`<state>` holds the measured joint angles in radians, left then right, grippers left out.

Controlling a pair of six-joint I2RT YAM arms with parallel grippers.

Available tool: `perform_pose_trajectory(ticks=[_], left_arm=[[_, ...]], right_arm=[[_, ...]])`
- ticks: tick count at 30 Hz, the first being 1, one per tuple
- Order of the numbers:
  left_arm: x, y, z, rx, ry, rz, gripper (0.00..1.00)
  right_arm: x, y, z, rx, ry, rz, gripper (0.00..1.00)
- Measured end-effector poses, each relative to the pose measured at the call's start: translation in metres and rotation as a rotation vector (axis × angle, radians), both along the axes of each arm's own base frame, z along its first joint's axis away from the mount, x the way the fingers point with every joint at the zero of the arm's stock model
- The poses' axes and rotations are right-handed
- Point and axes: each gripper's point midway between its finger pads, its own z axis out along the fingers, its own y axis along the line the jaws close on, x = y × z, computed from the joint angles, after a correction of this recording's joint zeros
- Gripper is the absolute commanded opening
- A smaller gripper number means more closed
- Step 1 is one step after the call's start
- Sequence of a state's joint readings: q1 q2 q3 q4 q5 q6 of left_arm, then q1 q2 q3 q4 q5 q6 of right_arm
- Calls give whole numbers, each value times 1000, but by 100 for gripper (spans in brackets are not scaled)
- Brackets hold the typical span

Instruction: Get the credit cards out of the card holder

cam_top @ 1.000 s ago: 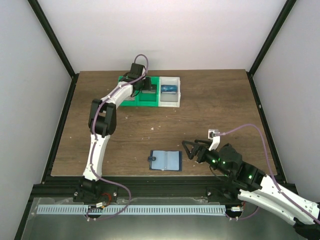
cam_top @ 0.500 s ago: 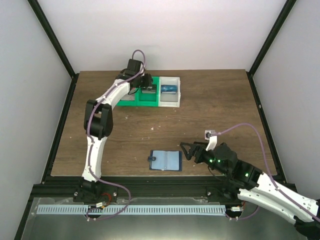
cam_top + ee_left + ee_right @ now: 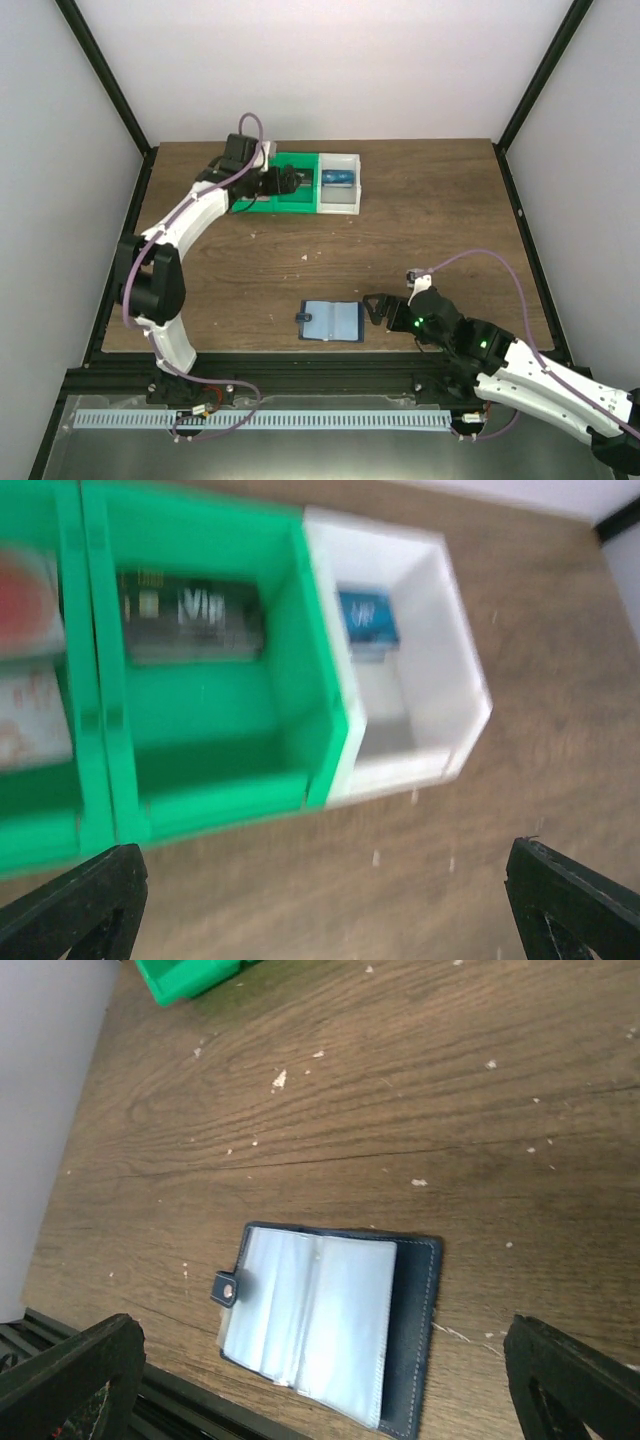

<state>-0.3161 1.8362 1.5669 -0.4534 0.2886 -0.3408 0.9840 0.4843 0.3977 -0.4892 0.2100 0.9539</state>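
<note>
The card holder (image 3: 330,321) lies open on the table near the front edge, its pale blue sleeves up and the tab at its left (image 3: 330,1325). My right gripper (image 3: 375,310) hovers open just right of it, nothing between the fingers (image 3: 325,1390). Two pale credit cards (image 3: 25,600) with red marks, one with a red circle, lie in the left compartment of the green bin (image 3: 220,770). My left gripper (image 3: 285,180) stands open over the front of the bins, empty (image 3: 320,920).
A black card (image 3: 190,615) lies in the green bin's (image 3: 262,203) middle compartment. A blue card (image 3: 367,617) lies in the white bin (image 3: 340,200) beside it. Bare wooden table lies between the bins and the holder.
My left gripper has opened and its arm has risen, still over the front of the bins. The right arm has dropped lower and closer to the card holder.
</note>
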Motion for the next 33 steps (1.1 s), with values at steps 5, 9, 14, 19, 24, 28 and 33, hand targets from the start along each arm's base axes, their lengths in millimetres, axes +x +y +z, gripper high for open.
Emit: perform_pose_trajectory(ticks=[5, 9, 14, 19, 24, 28, 33], left_arm=[[-63, 9, -41, -8, 127, -46, 100], [-122, 14, -56, -66, 181, -95, 89], [-190, 6, -83, -186, 249, -178, 61], [-259, -19, -118, -247, 372, -282, 61], [-286, -41, -127, -291, 400, -343, 58], [-283, -55, -130, -314, 393, -358, 53], [-288, -64, -158, -280, 454, -359, 53]], right_arm=[[-3, -5, -5, -14, 36, -18, 100], [-4, 0, -1, -8, 22, 18, 99], [-9, 12, 2, 31, 21, 78, 80], [-16, 27, -19, 52, 79, 137, 44], [-20, 45, -37, 39, 143, 196, 36], [-20, 53, -53, 6, 188, 216, 36], [-18, 61, -66, -17, 219, 230, 33]])
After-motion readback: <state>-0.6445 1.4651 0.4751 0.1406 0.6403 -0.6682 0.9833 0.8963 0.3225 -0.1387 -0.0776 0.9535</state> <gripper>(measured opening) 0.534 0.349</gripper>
